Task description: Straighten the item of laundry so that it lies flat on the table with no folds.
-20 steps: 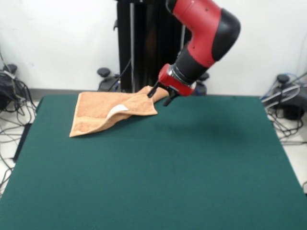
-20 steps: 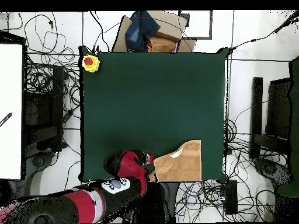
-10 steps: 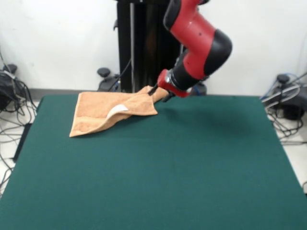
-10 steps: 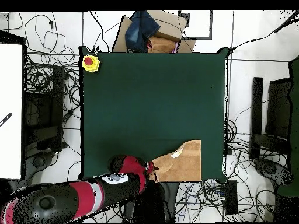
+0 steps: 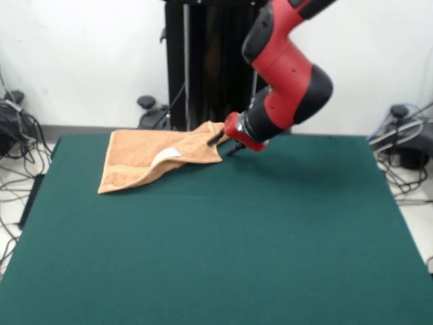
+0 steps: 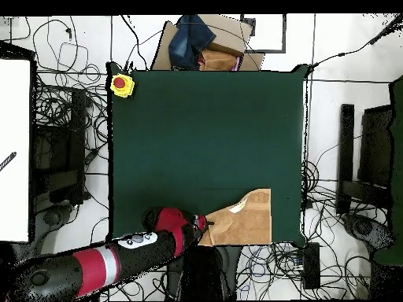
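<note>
Folded towel (image 5: 152, 158) (white label showing) on table (image 5: 223, 237); hand (image 5: 222, 141) at its corner.

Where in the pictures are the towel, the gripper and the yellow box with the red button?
towel (image 5: 139, 154), front view, flat top layer.
gripper (image 5: 223, 143), front view, between its tips.
yellow box (image 6: 121, 84), overhead view, its red button.

One small peach-orange terry hand towel (image 5: 157, 156) (image 6: 241, 219) is lying on one large rectangular table covered in dark green felt (image 5: 223, 244) (image 6: 197, 141), and one red and black robot arm (image 5: 287, 74) (image 6: 118, 263) is reaching over that table with one black-fingered gripper (image 5: 223, 143) (image 6: 205, 226). In the overhead view, one yellow box with a red round button (image 6: 120, 84) is sitting at the table's 10 o'clock corner, and one brown cardboard box (image 6: 206, 46) is standing just beyond the table's 12 o'clock edge.
</note>
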Available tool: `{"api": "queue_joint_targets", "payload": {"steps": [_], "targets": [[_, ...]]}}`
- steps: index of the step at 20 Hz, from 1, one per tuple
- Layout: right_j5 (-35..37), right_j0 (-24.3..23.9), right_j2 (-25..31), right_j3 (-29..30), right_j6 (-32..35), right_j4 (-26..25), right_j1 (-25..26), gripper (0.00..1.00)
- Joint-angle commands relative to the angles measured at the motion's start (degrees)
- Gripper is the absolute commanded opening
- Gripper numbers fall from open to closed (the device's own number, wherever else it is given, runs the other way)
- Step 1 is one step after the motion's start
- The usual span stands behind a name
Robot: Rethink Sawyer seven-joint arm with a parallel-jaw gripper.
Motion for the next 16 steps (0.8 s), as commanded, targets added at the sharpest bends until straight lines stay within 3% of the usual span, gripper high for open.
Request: {"api": "queue_joint_targets", "payload": {"steps": [1, 4, 10, 13, 16], "targets": [[-4.9, 0.1, 1.1, -16.0, 22.6, 7.6, 11.7, 1.0], [-5.5, 0.2, 1.4, -15.7, 21.7, 7.2, 11.9, 1.0], [-1.6, 2.0, -2.8, -17.2, 21.7, 5.5, 15.3, 1.0], [3.0, 4.8, -8.0, -17.6, 23.8, 4.4, 18.4, 1.0], [2.1, 4.9, -8.7, -17.6, 23.5, 4.2, 19.3, 1.0]]}}
